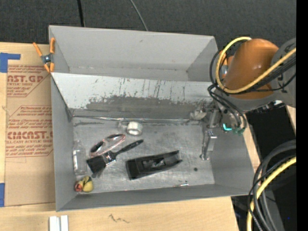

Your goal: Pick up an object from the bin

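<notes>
My gripper (206, 153) hangs low over the bin's right side, its narrow metal fingers together with nothing between them. It stands over bare floor, apart from every loose thing. Nearest, to its left, lies a long black stapler-like block (153, 164), flat on the floor. Further left a black-handled brush (114, 154) lies slantwise, and a white round cap (133, 127) sits near the back wall.
A clear pink-edged plastic piece (108, 143) lies by the brush. Along the left wall are a clear tube (77, 158) and a small yellow-and-red toy (84, 184). The arm with its orange cover and cables stands over the bin's right rim.
</notes>
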